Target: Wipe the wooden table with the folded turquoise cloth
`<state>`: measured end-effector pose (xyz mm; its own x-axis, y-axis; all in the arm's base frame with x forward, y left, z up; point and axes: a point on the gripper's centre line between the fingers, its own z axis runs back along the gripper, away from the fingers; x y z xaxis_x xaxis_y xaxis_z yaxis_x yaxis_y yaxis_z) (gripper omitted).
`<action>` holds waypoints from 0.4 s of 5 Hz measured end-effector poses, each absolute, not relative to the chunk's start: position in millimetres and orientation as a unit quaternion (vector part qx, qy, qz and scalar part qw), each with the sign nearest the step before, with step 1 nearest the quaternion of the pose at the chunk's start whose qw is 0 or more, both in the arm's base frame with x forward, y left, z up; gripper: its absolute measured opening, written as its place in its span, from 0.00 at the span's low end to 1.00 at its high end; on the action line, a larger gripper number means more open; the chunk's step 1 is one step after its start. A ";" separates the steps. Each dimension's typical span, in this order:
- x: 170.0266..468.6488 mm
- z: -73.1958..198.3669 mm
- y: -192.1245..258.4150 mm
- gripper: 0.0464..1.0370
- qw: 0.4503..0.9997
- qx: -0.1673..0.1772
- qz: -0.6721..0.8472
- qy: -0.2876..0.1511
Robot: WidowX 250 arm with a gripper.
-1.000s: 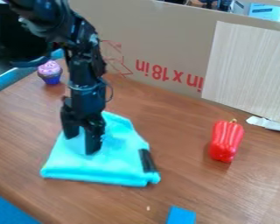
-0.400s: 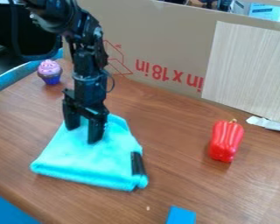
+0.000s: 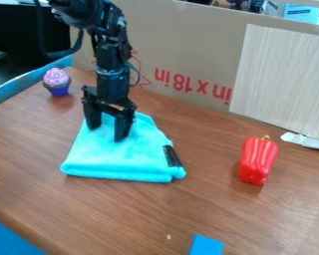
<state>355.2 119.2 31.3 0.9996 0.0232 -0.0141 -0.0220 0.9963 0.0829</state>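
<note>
Cloth (image 3: pixel 125 162), turquoise, folded, on desk (image 3: pixel 255 214); claw (image 3: pixel 106 130) at it, fingers apart. Red pepper (image 3: pixel 258 160), right; toy cupcake (image 3: pixel 57 82), upper left.

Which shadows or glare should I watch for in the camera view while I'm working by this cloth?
Camera view: soft shadows beside the red pepper and below the cupcake; pale highlights on the pepper's skin; a faint sheen on the table toward lower right. Camera view, too: the gripper is dark against the bright cloth, so its outline stands out.

Cloth (image 3: pixel 122 162) between cupcake (image 3: pixel 57 82) and pepper (image 3: pixel 258 161), on table (image 3: pixel 209 209).
</note>
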 end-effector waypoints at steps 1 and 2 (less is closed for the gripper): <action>378.0 37.1 122.1 0.96 0.999 0.032 0.038 -0.003; 407.5 43.2 121.3 0.96 0.998 0.022 0.064 -0.017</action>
